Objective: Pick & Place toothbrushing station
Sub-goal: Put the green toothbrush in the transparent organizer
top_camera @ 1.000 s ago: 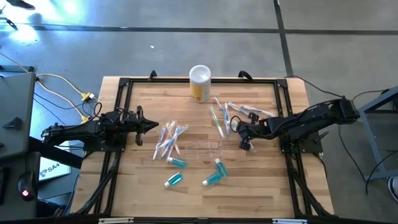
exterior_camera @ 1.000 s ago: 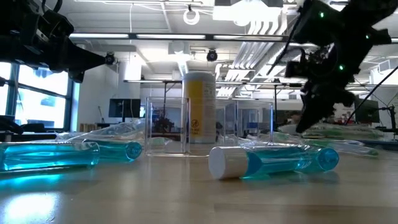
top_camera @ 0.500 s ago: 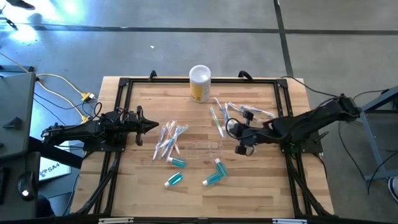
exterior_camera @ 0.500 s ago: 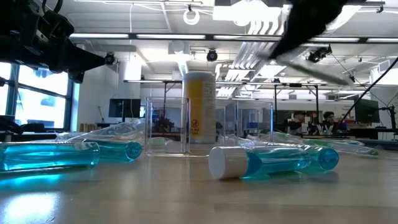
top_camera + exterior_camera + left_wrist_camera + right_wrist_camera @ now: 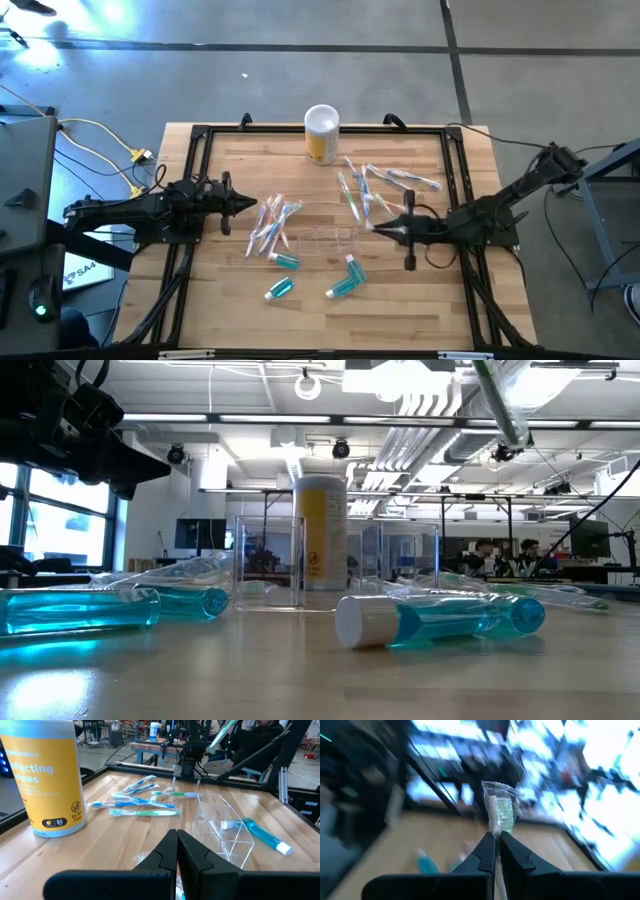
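Note:
My right gripper [image 5: 380, 228] hangs above the table's right half, pointing level toward the left, shut on a toothbrush in a clear wrapper [image 5: 501, 812]. In the low view that brush [image 5: 497, 405] slants across the top. Loose toothbrushes lie flat in two heaps, one left of centre [image 5: 272, 222] and one at the right [image 5: 375, 185]. Several teal toothpaste tubes [image 5: 345, 285] lie on their sides toward the near edge. A clear box [image 5: 330, 238] stands between the heaps. My left gripper [image 5: 250, 203] waits shut at the left, holding nothing. My right gripper pinches the wrapped toothbrush between its two fingertips, just below the head [image 5: 497, 831]. The green-bristled head in its crinkled wrapper sticks out beyond the fingers. The fingers point level and the brush is lifted clear of the table.
A yellow wipes canister [image 5: 321, 133] stands at the far edge, middle. A black frame [image 5: 200, 135] runs along the table's borders. Bare wood lies along the near edge [image 5: 320, 325]. People and desks show in the room beyond the table.
My right gripper has risen from the right heap of toothbrushes with one wrapped brush, moved a little toward the near edge, and tipped from pointing down to level. In the low view it has climbed out of the picture, leaving only the brush in sight.

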You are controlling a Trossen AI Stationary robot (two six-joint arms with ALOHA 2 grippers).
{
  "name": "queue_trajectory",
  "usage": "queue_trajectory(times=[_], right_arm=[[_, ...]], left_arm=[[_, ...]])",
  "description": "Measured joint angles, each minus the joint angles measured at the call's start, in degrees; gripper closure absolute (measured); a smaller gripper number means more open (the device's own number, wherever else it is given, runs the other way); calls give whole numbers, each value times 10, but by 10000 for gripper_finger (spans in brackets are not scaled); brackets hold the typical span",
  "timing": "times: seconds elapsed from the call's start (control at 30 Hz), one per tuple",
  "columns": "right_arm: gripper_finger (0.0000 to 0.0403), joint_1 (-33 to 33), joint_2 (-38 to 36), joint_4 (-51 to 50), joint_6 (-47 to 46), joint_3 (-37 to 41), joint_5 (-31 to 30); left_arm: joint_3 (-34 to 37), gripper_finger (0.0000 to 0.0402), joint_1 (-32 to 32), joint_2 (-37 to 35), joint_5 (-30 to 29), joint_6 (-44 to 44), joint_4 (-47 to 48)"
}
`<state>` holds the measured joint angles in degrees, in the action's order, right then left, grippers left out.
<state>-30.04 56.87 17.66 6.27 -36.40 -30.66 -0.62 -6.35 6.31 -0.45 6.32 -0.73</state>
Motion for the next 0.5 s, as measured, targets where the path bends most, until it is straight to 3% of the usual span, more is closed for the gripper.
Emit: queue_trajectory(times=[0.1, 0.2, 0.33, 0.5], right_arm=[[399, 16, -5, 203, 46, 89, 105], [399, 60, 4, 351, 42, 160, 157], [399, 106, 51, 483, 5, 212, 226], [399, 147, 154, 612, -21, 206, 313]], left_arm=[[0, 402, 0, 5, 0, 0, 0], [0, 402, 0, 7, 0, 2, 0], [0, 402, 0, 7, 0, 2, 0], [0, 402, 0, 7, 0, 2, -14]])
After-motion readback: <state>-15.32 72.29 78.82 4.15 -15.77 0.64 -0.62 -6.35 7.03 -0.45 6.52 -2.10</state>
